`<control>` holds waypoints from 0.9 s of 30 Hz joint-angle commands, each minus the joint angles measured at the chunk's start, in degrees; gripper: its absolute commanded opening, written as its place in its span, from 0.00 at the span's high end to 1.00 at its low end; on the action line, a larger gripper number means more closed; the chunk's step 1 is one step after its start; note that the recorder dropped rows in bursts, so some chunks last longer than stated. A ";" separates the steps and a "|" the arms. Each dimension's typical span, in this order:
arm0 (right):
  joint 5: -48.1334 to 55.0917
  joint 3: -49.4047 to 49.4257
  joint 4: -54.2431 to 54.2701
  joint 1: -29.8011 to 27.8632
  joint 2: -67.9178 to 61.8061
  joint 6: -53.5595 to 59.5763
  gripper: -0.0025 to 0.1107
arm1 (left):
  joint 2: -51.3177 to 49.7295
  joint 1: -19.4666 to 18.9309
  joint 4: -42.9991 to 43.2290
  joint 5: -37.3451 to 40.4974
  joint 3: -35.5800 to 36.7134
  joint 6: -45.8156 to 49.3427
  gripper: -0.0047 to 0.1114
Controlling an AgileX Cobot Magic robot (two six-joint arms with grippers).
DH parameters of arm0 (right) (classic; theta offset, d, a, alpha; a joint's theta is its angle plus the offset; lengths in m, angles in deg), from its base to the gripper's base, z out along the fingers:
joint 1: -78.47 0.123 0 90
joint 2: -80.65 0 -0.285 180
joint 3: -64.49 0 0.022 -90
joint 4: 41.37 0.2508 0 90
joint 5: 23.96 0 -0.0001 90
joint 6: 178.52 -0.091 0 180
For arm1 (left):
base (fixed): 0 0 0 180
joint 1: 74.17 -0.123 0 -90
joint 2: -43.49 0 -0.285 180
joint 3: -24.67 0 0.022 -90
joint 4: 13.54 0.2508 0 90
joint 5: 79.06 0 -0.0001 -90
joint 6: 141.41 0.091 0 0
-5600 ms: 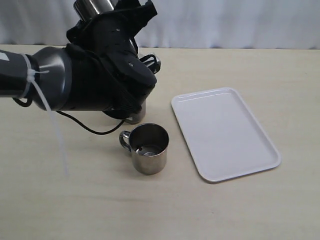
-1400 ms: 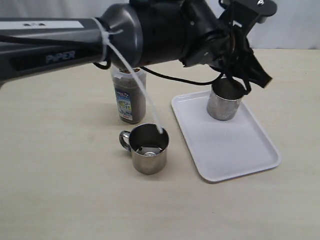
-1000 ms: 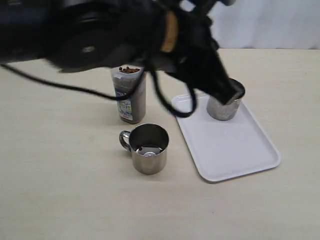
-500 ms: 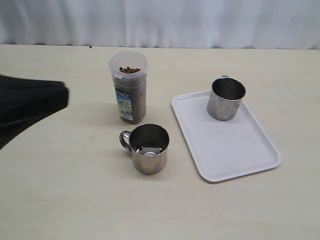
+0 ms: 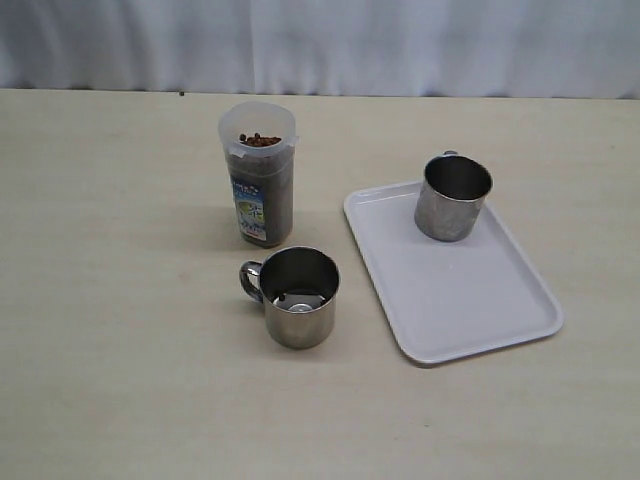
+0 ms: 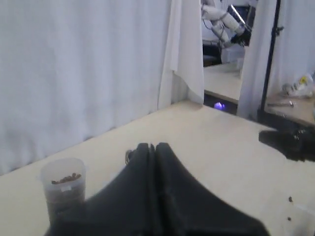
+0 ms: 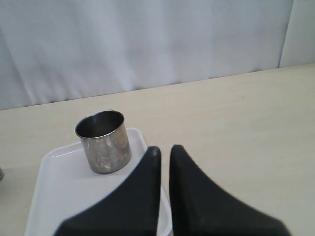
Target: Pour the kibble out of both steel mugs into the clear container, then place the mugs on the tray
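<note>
Two mugs upright, well apart. Far mug [image 5: 453,198] on the tray [image 5: 470,290], in the tray corner nearest the far edge of the counter [image 5: 120,300], handle turned to that edge. Near mug [image 5: 298,298] on bare counter around the middle, closer to the near edge, near the tray's long side but clear of it, handle toward the left edge, steel bottom showing inside. Container [image 5: 259,175] upright just beyond the near mug toward the far edge, close yet not touching, top open, label facing the near edge. Kibble [image 5: 260,140] inside, dark, filling it almost to the rim. Tray flat toward the right edge, skewed to the counter's edges. Left pincer [image 6: 152,146] clenched, fingers pressed together with nothing between, over the counter. Right pincer [image 7: 164,149] all but clenched, only a thin slit between the fingers, nothing in it, short of the tray, far mug beyond its tips.
</note>
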 commanded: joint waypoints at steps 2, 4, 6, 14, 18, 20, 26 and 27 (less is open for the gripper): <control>-0.14 0.08 -0.08 0.19 0.15 0.15 0.94 | 5.99 -14.24 -2.17 -6.98 2.87 -0.60 0.96; -0.14 0.08 -0.08 0.19 0.15 0.15 0.94 | 7.40 -20.66 -2.28 -9.53 5.74 -0.60 0.96; -0.14 0.08 -0.08 0.19 0.15 0.15 0.94 | 9.32 -31.47 -4.46 -10.96 12.10 -0.91 0.96; -0.14 0.08 -0.08 0.19 0.15 0.15 0.94 | 15.62 -49.11 -9.93 -17.74 27.41 -1.52 0.96; -0.14 0.08 -0.08 0.19 0.15 0.15 0.94 | 15.86 -54.81 -12.52 -17.74 32.52 -1.52 0.96; -0.14 0.08 -0.08 0.19 0.15 0.15 0.94 | 15.86 -55.56 -12.25 -17.48 33.37 -0.45 0.96; -0.14 0.08 -0.08 0.19 0.15 0.15 0.94 | 15.86 -55.66 -16.13 -17.16 33.65 10.70 0.96; -0.14 0.08 -0.08 0.19 0.15 0.15 0.94 | 15.86 -55.66 -21.45 -17.16 33.65 19.92 0.96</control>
